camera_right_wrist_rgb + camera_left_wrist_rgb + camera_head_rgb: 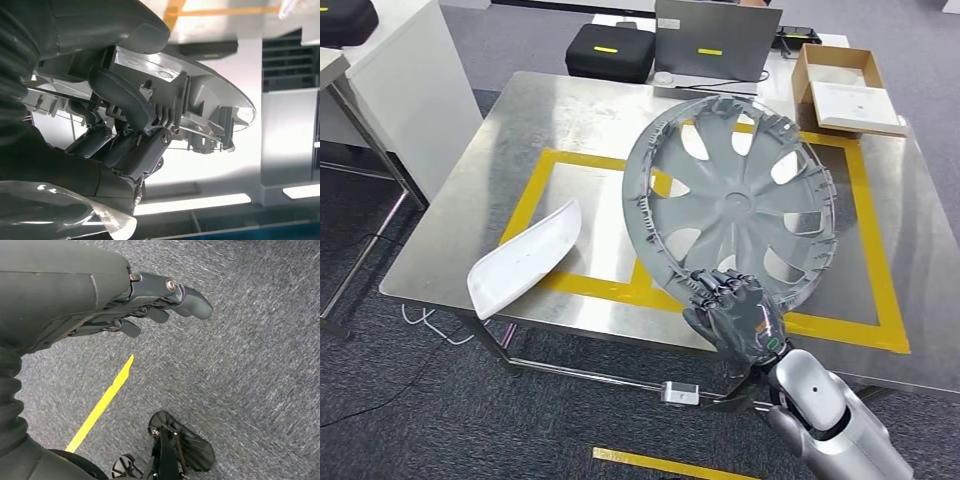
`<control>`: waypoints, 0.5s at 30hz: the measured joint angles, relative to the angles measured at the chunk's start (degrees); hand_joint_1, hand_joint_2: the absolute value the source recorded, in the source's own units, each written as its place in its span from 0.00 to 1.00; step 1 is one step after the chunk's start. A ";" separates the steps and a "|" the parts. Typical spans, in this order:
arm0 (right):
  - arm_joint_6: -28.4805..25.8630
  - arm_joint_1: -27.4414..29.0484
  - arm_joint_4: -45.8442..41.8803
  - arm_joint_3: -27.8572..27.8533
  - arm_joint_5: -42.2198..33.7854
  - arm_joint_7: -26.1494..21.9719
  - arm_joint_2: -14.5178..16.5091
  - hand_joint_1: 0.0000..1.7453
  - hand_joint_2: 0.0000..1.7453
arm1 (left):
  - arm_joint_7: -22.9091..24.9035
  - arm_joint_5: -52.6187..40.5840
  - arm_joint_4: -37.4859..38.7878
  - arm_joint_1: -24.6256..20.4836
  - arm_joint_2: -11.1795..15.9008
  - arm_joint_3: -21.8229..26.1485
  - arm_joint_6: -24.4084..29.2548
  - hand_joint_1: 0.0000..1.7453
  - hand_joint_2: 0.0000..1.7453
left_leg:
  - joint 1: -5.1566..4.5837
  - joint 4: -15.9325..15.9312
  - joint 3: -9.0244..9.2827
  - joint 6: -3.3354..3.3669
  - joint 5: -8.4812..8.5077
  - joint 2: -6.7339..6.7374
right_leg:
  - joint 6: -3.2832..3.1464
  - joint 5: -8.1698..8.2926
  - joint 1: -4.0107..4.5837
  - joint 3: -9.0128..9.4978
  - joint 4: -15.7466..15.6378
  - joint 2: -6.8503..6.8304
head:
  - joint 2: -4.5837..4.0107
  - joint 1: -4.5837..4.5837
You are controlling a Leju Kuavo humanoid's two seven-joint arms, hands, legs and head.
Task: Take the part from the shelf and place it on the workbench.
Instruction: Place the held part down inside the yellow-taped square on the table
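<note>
The grey wheel cover (731, 200) is clamped at its rim by the right hand's (735, 312) fingers (124, 100), tilted above the bench (509, 140). Slippage is judged possible from this single-edge hold. The left hand's (113, 295) fingers are slightly apart, holding nothing.

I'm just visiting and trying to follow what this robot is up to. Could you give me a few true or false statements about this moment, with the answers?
1. The right robot hand grips the grey wheel cover by its rim. True.
2. The wheel cover lies flat on the workbench. False: it is held tilted above it.
3. A white curved part lies near the workbench's front left edge. True.
4. The left robot hand holds a tool. False: it is empty, above the carpet.
5. The tape rectangle on the workbench is red. False: it is yellow.
</note>
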 joint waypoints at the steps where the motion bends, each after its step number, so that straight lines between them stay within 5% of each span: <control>1: 0.26 -0.09 0.27 0.02 -0.24 0.06 0.00 1.00 1.00 | 0.06 -0.09 0.00 -0.02 -0.01 -0.01 -0.06 0.00 1.00 | 0.00 0.01 0.06 -0.02 -0.03 0.12 | -0.02 1.56 0.00 0.88 -1.88 -0.09 | 0.00 0.01; 3: 0.56 -0.47 0.88 0.01 -0.62 0.25 0.00 1.00 1.00 | 0.07 -0.21 0.00 -0.06 -0.06 -0.01 -0.23 0.00 1.00 | -0.09 0.06 0.21 -0.25 -0.16 0.22 | -0.28 5.17 0.06 4.80 -9.64 -0.74 | 0.00 0.02; 5: 0.64 -0.89 1.35 0.01 -0.79 0.35 0.00 1.00 1.00 | 0.07 -0.24 0.00 -0.05 -0.11 -0.01 -0.34 0.00 1.00 | -0.36 0.24 0.12 -0.70 -0.23 0.22 | -0.75 6.59 0.27 7.69 -15.04 -1.36 | 0.00 -0.06; 8: 0.65 -1.09 1.82 0.01 -0.79 0.32 0.00 1.00 1.00 | 0.07 -0.24 -0.01 0.03 -0.14 -0.01 -0.38 0.00 1.00 | -0.44 0.31 0.06 -1.52 -0.22 0.35 | -1.52 6.61 0.36 8.11 -15.74 -1.24 | 0.00 -0.16; 10: 0.75 -1.22 2.02 0.00 -0.91 0.35 0.01 1.00 1.00 | 0.02 -0.19 -0.02 0.02 -0.13 -0.01 -0.43 0.00 1.00 | -0.33 2.18 -0.62 -2.17 -1.65 0.32 | -2.19 6.78 0.14 8.30 -15.97 -1.06 | 0.00 -0.23; 13: 1.72 -1.45 2.57 0.01 -2.53 -0.10 0.05 1.00 1.00 | -0.65 0.20 -0.02 0.04 -0.13 -0.01 -0.87 0.00 1.00 | -0.17 12.24 -5.12 -2.84 -6.52 0.21 | -2.82 6.77 0.04 8.42 -16.06 -0.78 | 0.00 -0.36; 15: 2.43 -1.46 3.29 0.02 -3.95 -0.61 0.09 1.00 1.00 | -1.16 0.00 -0.02 0.08 -0.08 -0.02 -1.02 0.00 1.00 | -0.14 16.22 -7.07 -2.92 -7.04 0.21 | -2.88 6.72 0.05 8.52 -16.04 -0.50 | 0.00 -0.35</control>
